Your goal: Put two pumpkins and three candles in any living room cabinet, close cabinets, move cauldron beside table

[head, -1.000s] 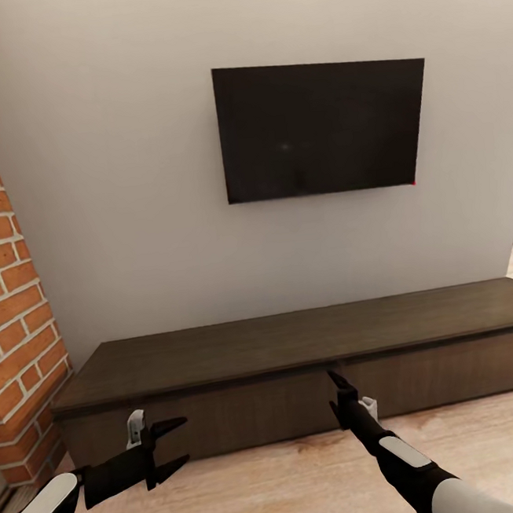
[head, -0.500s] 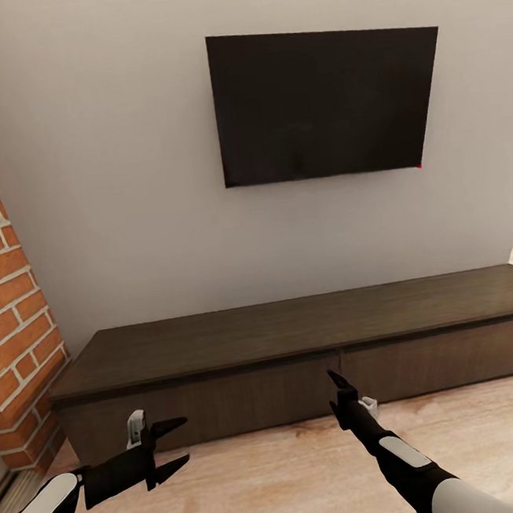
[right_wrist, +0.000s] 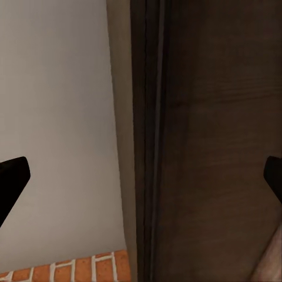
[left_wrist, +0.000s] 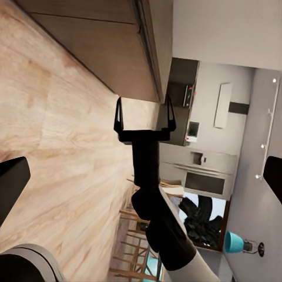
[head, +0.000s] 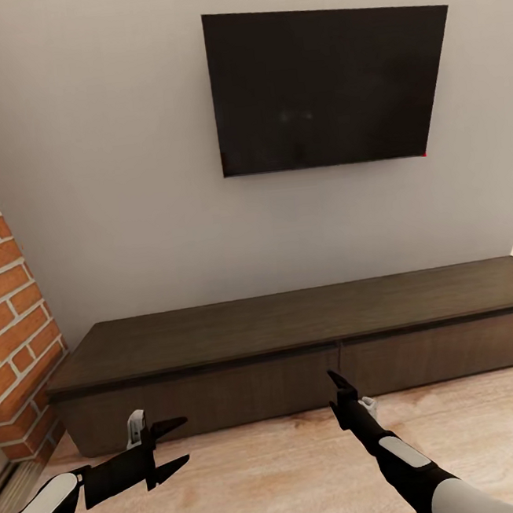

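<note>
Nearest the robot, the left gripper is hanging at 7 o'clock in the head view with its 2 fingers spread apart and nothing between them. The right gripper is pointing forward at 5 o'clock; the left wrist view shows the right gripper with its 2 fingers also spread wide and empty. Both are hovering over the pale wood floor, short of the furniture.

Just beyond them, the cabinet is stretching from 8 o'clock to 3 o'clock along the wall, its flat top bare and its 2 visible drawer fronts sitting flush, so it is looking closed. The right wrist view is looking along the cabinet front and its top edge at close range.

Judging from this, the robot is standing in front of the cabinet empty-handed, so the step in hand seems to be opening a drawer. With no handles, the next move is calling for a finger hooking the narrow gap under the top edge and pulling outward.

Farther off, a brick column is standing at 9 o'clock, and a dark television is hanging on the grey wall at 12 o'clock. No brand, label or readable writing is showing anywhere.
</note>
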You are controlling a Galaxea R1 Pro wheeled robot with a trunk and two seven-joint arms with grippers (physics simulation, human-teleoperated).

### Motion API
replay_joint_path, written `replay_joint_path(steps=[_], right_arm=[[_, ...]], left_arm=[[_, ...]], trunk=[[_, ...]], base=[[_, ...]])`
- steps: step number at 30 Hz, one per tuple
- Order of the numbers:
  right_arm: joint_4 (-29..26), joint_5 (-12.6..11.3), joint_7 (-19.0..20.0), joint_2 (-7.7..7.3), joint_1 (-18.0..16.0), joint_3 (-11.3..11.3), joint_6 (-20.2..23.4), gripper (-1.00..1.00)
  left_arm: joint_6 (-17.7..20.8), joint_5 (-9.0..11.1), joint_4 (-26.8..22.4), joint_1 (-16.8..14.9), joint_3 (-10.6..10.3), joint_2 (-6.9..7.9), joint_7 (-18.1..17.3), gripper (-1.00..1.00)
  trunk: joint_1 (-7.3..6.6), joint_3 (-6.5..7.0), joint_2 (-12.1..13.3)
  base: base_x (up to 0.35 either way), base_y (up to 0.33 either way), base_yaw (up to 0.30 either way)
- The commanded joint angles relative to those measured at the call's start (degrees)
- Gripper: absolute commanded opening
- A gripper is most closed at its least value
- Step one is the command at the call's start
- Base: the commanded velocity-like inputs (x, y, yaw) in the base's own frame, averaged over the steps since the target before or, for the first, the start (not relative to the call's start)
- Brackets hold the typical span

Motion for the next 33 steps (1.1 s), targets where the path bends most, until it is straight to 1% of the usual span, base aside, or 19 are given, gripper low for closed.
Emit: replay_joint_path(steps=[1, 7, 15, 21, 24, 27, 33], right_arm=[[0.04, -0.6, 0.23, -0.04, -0.05, 0.33, 0.2, 1.0], [0.05, -0.6, 0.23, 0.0, -0.05, 0.33, 0.17, 1.0], [0.04, -0.68, 0.27, -0.07, -0.05, 0.33, 0.17, 1.0], [0.04, -0.71, 0.31, -0.01, -0.05, 0.29, 0.11, 1.0], [0.04, -0.75, 1.26, 0.0, -0.05, 0.26, 0.09, 1.0], [0.05, -0.77, 3.06, -0.05, -0.05, 0.25, 0.15, 1.0], [0.06, -0.78, 3.58, -0.08, -0.05, 0.24, 0.17, 1.0]], left_arm=[[-0.02, -0.11, 0.05, -0.06, -0.2, 0.08, -0.48, 1.0], [-0.02, -0.11, 0.09, -0.06, -0.15, 0.14, -0.51, 1.0], [-0.02, -0.11, 0.09, -0.09, -0.15, 0.15, -0.49, 1.0], [-0.02, -0.11, 0.06, -0.08, -0.15, 0.15, -0.5, 1.0], [-0.02, -0.11, 0.07, -0.06, -0.15, 0.15, -0.47, 1.0], [-0.02, -0.11, 0.03, -0.1, -0.16, 0.15, -0.44, 1.0], [-0.03, -0.12, 0.04, -0.06, -0.15, 0.15, -0.43, 1.0]], trunk=[[-0.01, -0.06, -0.03], [-0.01, -0.06, -0.03], [-0.01, -0.06, -0.03], [-0.01, -0.06, -0.03], [-0.01, -0.06, -0.03], [-0.01, -0.06, -0.03], [-0.01, -0.06, -0.03]], base=[[0.0, 0.0, 0.0], [0.041, 0.0, 0.0], [0.267, 0.0, 0.0], [0.114, 0.0, 0.0], [0.171, 0.0, 0.0], [0.119, 0.0, 0.0], [0.051, 0.0, 0.0]])
